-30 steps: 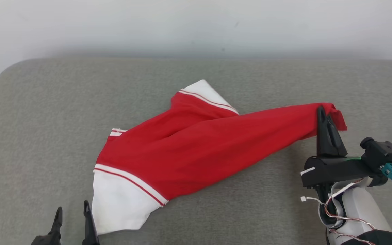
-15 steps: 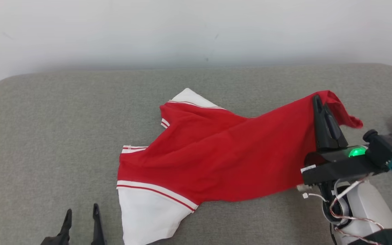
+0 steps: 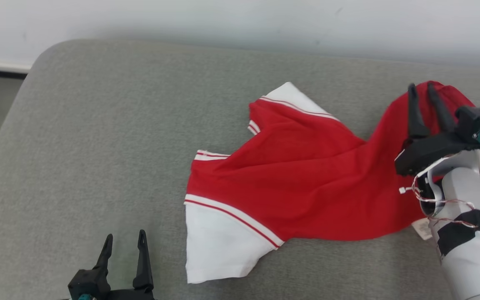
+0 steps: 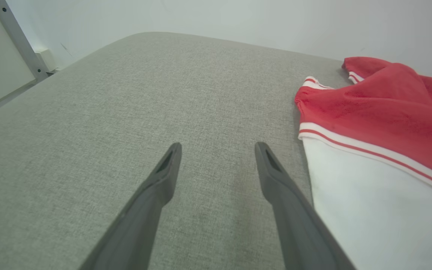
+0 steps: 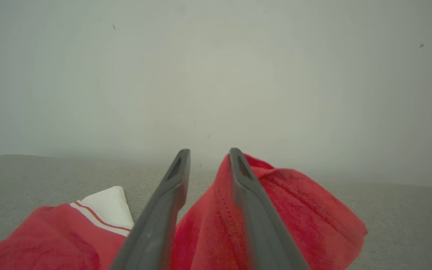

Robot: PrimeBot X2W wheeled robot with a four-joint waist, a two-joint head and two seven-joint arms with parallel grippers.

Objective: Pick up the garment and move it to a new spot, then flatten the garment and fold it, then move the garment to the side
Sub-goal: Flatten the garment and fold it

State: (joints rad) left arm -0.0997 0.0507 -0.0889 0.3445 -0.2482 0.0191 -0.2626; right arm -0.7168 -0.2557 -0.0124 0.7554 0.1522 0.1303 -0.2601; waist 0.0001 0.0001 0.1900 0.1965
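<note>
A red garment with white sleeves and red-striped trim lies spread and creased on the grey cushion. Its right end rises in a bunch and drapes over one finger of my right gripper, whose jaws stand apart. In the right wrist view the red cloth hangs over the right finger of this gripper, with a bare gap at the tips. My left gripper is open at the lower left, just left of a white sleeve. Nothing is between the fingers of the left gripper.
The grey cushion ends in a rounded corner at the far left, with floor beyond it. A pale wall runs along the back edge. Bare cushion stretches to the left of the garment.
My right gripper has gone from shut on the garment's red end to jaws apart, with the cloth still hanging on one finger. The head camera has shifted. The left gripper stays open.
</note>
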